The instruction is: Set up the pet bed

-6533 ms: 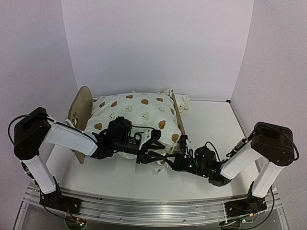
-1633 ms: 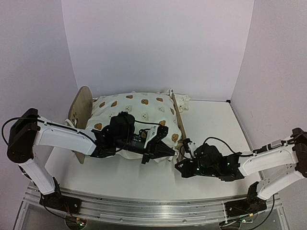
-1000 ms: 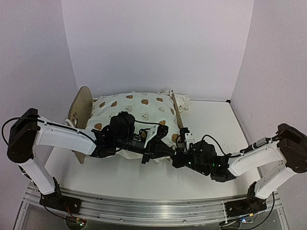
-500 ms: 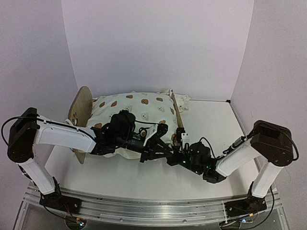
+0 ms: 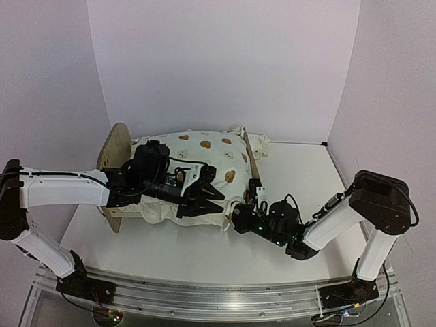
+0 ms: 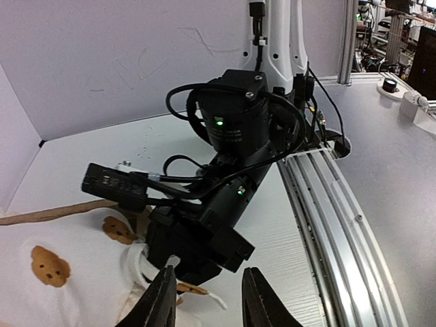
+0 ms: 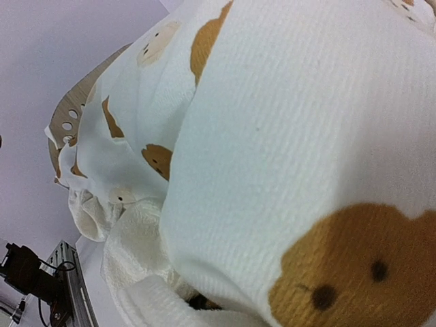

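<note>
The pet bed [image 5: 112, 146] stands at the back left, its wooden end boards upright. The cream bear-print duvet [image 5: 197, 151] is heaped over it. My left gripper [image 5: 210, 196] hovers at the duvet's near right edge, open, with nothing between its fingers [image 6: 163, 300]. My right gripper [image 5: 236, 216] is pressed into the duvet's near right corner from the right. In the left wrist view its black body [image 6: 204, 238] sits just ahead of my left gripper [image 6: 208, 272], by the duvet [image 6: 48, 269] and a white tie string [image 6: 218, 300]. The duvet [image 7: 272, 136] fills the right wrist view and hides those fingers.
A crumpled cream bundle [image 5: 257, 144] lies beyond the bed's right end board [image 5: 253, 170]. White walls close in the table [image 5: 306, 170] on three sides. The metal rail [image 5: 204, 296] with the arm bases runs along the near edge.
My left gripper has closed a little, moved off the duvet's near edge and drawn back to the left. My right gripper has moved left, up against the duvet's corner.
</note>
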Tool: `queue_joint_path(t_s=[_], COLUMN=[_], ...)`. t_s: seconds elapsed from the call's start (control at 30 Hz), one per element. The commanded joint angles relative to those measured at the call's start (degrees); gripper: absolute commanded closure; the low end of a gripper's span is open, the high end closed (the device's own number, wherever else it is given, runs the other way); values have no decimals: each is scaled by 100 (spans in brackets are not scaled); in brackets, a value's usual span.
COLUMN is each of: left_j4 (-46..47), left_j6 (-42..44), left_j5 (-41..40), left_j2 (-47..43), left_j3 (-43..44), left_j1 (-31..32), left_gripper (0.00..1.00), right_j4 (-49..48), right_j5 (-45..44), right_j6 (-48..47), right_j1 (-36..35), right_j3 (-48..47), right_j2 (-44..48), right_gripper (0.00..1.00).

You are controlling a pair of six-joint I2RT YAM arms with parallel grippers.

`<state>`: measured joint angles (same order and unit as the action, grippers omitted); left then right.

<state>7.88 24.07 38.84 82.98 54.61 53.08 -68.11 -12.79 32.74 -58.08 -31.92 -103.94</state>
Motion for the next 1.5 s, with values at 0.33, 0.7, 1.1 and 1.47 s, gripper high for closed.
queue_joint_path(t_s=[0.33,0.7,1.1,1.47], left_j4=[469,530,158,798], left_j6=[218,736,1855,1444], left_j5=[-947,-1009,-962,-390], left_j2=[1223,1633,1681,1721], left_j3=[549,762,372,572], left_j1=[-235,-264,-254,-252], left_gripper=[78,88,86,79], right_j4=[-361,-327,428,588], right_j5=[679,973,918,995], right_j6=[-74,-68,-353,-437], right_j1=[67,80,80,188], right_j3=[189,310,441,172], right_j2=[411,632,1225,927], right_gripper=[97,97,97,97])
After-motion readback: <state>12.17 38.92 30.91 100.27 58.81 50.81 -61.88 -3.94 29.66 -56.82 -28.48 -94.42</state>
